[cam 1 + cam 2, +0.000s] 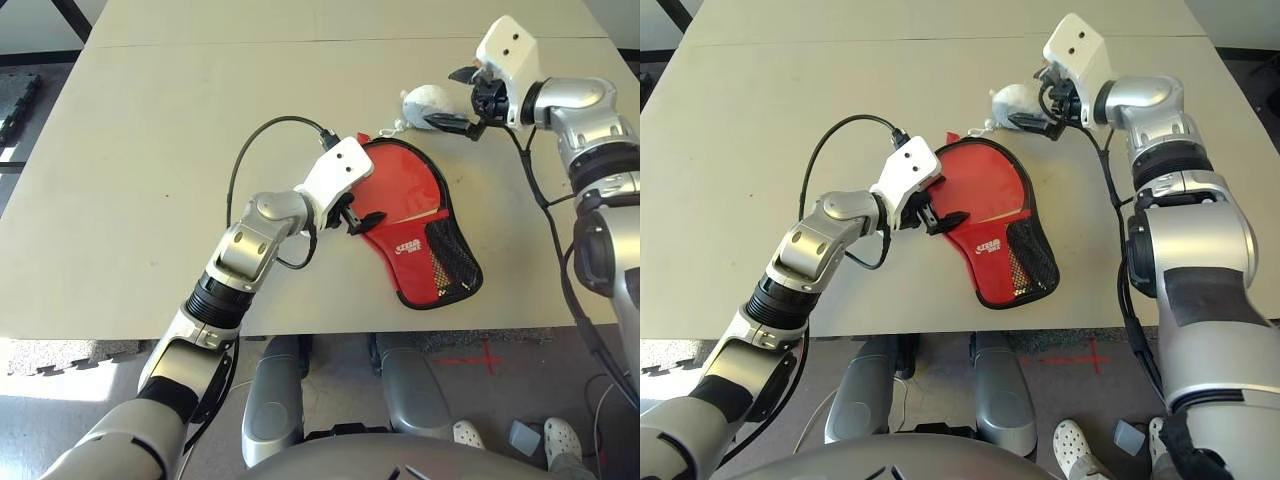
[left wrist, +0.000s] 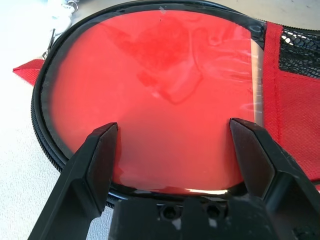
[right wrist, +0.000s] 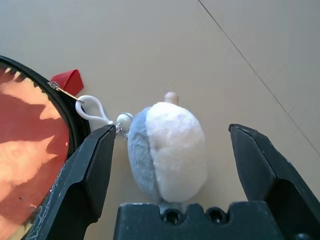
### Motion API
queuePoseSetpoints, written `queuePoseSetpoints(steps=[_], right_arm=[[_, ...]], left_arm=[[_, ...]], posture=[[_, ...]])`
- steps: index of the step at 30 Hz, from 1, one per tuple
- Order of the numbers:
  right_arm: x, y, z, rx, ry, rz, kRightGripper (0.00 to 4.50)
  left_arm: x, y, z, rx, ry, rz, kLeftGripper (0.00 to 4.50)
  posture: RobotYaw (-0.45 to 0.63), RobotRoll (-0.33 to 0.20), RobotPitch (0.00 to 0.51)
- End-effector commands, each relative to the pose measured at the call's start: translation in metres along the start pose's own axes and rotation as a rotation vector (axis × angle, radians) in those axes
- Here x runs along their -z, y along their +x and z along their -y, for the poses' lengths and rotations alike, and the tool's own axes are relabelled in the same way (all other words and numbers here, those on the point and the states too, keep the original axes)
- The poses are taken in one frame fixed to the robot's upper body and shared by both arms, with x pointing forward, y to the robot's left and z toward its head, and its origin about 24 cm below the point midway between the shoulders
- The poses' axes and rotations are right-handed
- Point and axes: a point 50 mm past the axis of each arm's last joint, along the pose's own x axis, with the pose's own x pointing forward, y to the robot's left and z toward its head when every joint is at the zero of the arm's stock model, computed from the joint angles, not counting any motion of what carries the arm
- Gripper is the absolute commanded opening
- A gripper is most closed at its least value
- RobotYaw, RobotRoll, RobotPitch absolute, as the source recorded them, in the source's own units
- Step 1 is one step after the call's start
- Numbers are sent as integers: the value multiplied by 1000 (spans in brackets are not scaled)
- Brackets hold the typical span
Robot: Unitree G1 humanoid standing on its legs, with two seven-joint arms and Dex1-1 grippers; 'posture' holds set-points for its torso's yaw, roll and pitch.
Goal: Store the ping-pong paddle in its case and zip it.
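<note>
Red fabric with black zip trim makes the case [image 1: 412, 270], which in the left eye view lies flat on the table [image 1: 190, 120]; its rounded end points to 11 o'clock, its narrow end to 5 o'clock, near the table's front edge; free room is wide at 9 and 10 o'clock, beyond the left forearm [image 1: 245, 255], and a smaller bare part lies at 3 o'clock, before the right forearm [image 1: 600, 170]; the left gripper [image 1: 362, 212] is at the case's 9 o'clock side, and the right gripper [image 1: 455, 98] is at its 1 o'clock, by the soft bundle [image 1: 427, 105].

In the left wrist view, the pincer stands apart above the clear window [image 2: 165, 60], holding nothing; behind this window is the ping-pong paddle [image 2: 150, 135], inside the case, with its red face and a pale strip of wood; the mesh pocket [image 2: 300, 52] is beside it.

In the right wrist view, the pincer also stands apart, with the bundle between its two fingers and a gap at each side; a white clip [image 3: 92, 110] joins the bundle to the zip pull [image 3: 65, 91], at the rounded end's edge.
</note>
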Motion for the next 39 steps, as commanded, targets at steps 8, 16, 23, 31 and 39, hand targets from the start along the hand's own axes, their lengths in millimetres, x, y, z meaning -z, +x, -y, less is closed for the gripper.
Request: queuePoseSetpoints(steps=[8,16,23,31,39], right_arm=[[27,10,-15,9,-15,-186,4500],[33,21,-21,96,-54,-245,4500],[35,15,-14,157,-98,-268,2393],[40,-9,1,163,-121,-293,24],[45,-38,15,110,-187,-367,17]], left_arm=[[31,5,17,45,-98,-140,4460],[31,2,21,47,-106,-143,4460],[29,4,21,45,-103,-141,4500],[28,10,25,75,-94,-135,4500],[27,15,29,100,-100,-136,4500]], posture=[[7,0,316],[20,0,326],[15,0,320],[-14,0,318],[-38,0,318]])
